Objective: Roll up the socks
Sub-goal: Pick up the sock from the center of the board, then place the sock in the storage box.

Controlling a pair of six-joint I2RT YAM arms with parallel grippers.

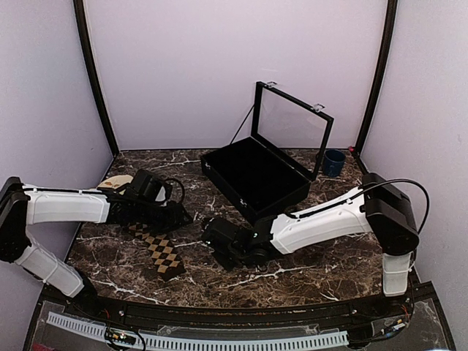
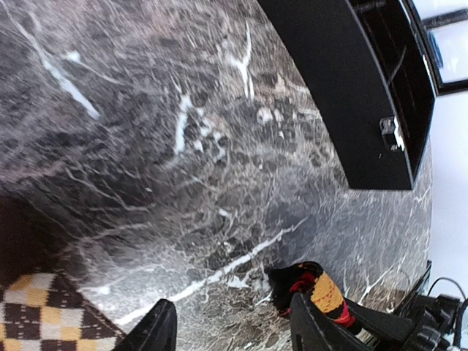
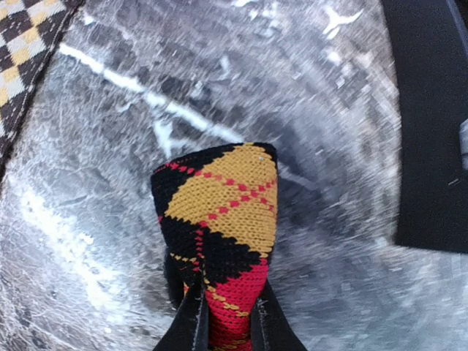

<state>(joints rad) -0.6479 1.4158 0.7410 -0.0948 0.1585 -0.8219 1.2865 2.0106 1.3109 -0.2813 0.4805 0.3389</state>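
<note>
— Where is the tan sock (image 1: 162,254) placed, as seen from the left claw (image 2: 234,333)?

— It is laid flat on the counter (image 1: 307,272), just beside that claw, on the side toward the arm bases. In the left wrist view only its corner is seen, at the lower left. It is outside the left finger, not between the fingers.

— How is its long axis directed?

— In the top view it is directed diagonally, from the far left to the near right. The far end is partly hidden under the left arm. The near end is free.

— In which state are the claws found?

— The left claw is opened and nothing is held in it. The right claw (image 3: 228,329) is closed on the red sock (image 3: 219,212), which is folded into a small bundle. Whether the bundle is touching the counter cannot be told.

— Which arm is nearer to the tan sock?

— The left one, it is judged. The right claw is also near, to the right of the sock, but it is occupied. The left claw would probably have to be brought over one end of the strip, across its axis, before rolling can be started.
</note>
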